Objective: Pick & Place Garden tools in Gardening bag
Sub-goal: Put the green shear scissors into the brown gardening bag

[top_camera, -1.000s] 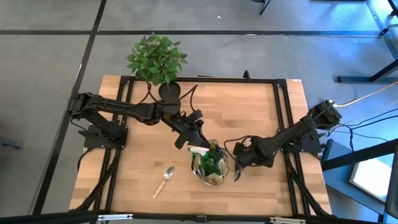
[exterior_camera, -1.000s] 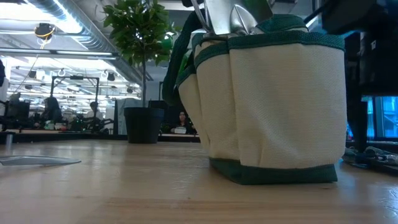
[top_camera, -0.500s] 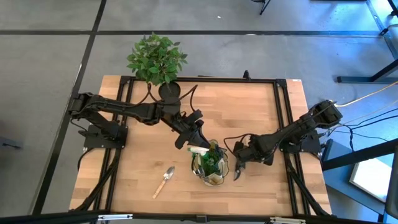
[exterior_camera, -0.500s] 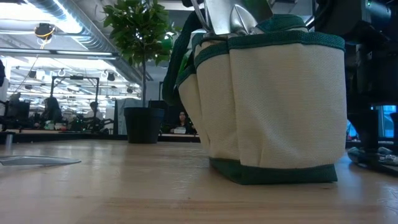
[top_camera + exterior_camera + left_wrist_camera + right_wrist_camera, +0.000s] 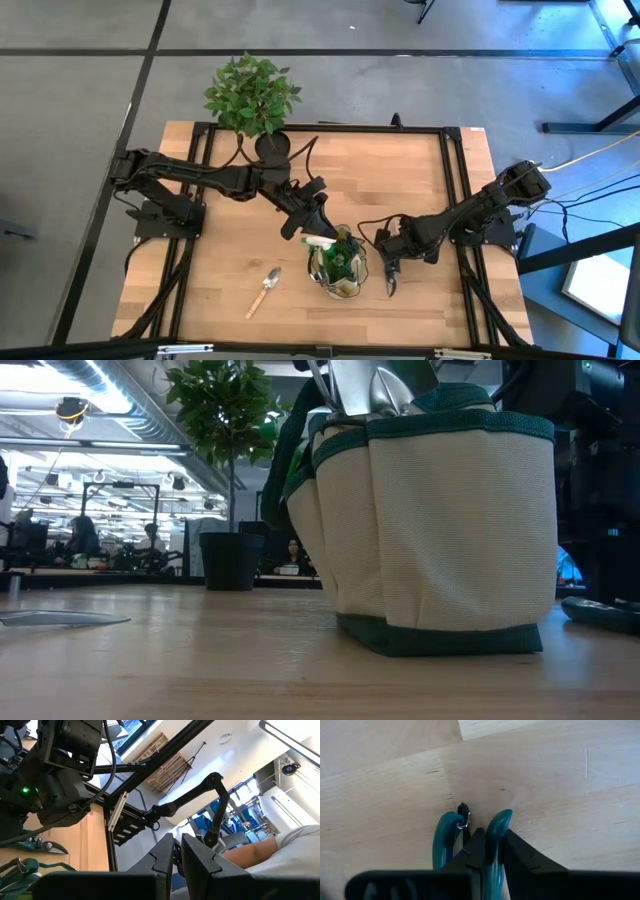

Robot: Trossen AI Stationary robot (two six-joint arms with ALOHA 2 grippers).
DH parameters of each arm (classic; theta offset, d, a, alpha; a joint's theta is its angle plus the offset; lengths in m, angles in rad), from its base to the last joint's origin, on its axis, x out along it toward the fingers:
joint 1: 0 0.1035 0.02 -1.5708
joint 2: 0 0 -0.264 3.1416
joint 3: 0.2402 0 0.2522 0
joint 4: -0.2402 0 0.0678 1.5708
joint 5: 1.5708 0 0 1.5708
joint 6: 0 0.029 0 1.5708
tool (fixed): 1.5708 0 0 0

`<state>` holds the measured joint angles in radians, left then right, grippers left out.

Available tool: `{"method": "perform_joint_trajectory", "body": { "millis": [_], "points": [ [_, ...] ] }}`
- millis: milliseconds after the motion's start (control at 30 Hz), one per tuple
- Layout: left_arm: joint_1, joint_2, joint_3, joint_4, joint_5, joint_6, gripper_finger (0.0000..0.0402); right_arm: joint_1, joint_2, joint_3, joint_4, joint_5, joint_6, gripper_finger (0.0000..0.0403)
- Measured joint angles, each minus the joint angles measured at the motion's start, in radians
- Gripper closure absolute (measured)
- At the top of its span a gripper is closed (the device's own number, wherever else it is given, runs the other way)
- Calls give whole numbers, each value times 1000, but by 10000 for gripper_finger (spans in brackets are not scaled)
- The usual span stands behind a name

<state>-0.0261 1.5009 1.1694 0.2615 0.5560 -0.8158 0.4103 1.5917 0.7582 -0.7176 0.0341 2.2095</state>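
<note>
The gardening bag [image 5: 338,265], tan with green trim, stands on the table and holds a green spray bottle with a white trigger [image 5: 320,243] and metal tools [image 5: 385,388]. Teal-handled pruners [image 5: 390,282] lie flat on the table just right of the bag [image 5: 440,530]. My right gripper [image 5: 492,852] points down and is shut on them. A wooden-handled trowel [image 5: 265,291] lies flat left of the bag. My left gripper [image 5: 177,851] hangs shut and level above the bag's far left side [image 5: 310,218], with nothing between its fingers. My right gripper pinches one teal handle of the pruners [image 5: 496,827] between its two fingers [image 5: 520,855], coming from above and pointing down. The second handle [image 5: 445,837] lies outside the fingers. The pruners lie on the table top [image 5: 600,610].
A leafy plant [image 5: 250,95] in a black pot [image 5: 271,146] stands at the table's far edge, behind my left arm. Bare wood lies right of the pruners [image 5: 435,300] and between the trowel and the near edge. A person's arm [image 5: 270,847] shows beyond the table.
My right gripper has settled a little lower over the pruners and turned slightly about its own axis. The pruners have shifted a little on the table toward its right edge. My left arm has kept still.
</note>
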Motion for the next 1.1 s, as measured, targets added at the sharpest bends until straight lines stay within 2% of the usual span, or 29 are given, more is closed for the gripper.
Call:
{"method": "perform_joint_trajectory", "body": {
  "millis": [300,467,1100],
  "points": [
    [1,0,0,0,13,0,370,0,-29,-6,8,14,-9,363],
    [2,0,0,-4,19,17,370,-3,-67,-7,1,97,-10,363],
    [5,0,0,-5,21,26,370,-1,-73,-4,-40,77,-11,363]
  ]
}}
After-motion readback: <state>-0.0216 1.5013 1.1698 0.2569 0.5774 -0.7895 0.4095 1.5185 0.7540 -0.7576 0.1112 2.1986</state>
